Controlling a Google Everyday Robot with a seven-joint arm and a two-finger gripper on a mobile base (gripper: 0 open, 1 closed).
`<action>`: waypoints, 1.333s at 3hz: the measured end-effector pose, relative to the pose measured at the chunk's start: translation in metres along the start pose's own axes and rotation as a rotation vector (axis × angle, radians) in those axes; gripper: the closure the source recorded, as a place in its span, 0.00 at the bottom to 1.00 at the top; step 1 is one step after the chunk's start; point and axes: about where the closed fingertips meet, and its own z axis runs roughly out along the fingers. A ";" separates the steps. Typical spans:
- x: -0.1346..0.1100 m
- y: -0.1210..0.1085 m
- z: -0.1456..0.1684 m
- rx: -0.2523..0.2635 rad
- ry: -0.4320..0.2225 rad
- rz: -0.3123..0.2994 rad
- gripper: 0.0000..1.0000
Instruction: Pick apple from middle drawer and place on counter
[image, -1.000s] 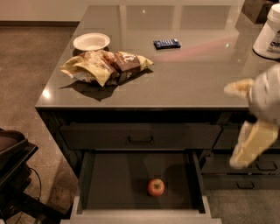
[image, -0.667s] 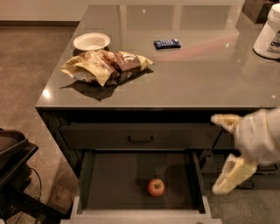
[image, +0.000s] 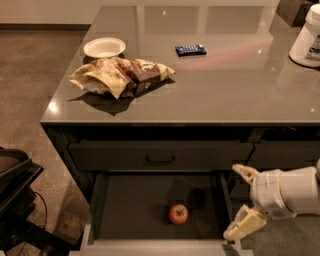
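Observation:
The small red apple (image: 178, 214) lies on the flat floor of the open middle drawer (image: 125, 210), right of centre and near its front edge. My gripper (image: 242, 197) comes in from the right at drawer height, just outside the drawer's right wall. Its two cream fingers (image: 245, 225) are spread apart and hold nothing. It is to the right of the apple and apart from it. The grey counter (image: 225, 90) spreads above the drawers.
On the counter lie a crumpled chip bag (image: 120, 75), a white bowl (image: 104, 47), a small blue packet (image: 190, 49) and a white jug (image: 307, 37) at the far right. A shut drawer front with a black handle (image: 160, 159) sits above the open drawer. Dark equipment (image: 15, 185) stands at left.
My gripper has moved down and to the left, from counter-edge height to the level of the open drawer, closer to the apple. The apple has not moved.

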 end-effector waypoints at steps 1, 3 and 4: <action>0.008 -0.004 0.011 0.025 -0.017 0.015 0.00; 0.035 -0.042 0.112 0.016 -0.167 -0.017 0.00; 0.045 -0.034 0.131 -0.016 -0.187 0.010 0.00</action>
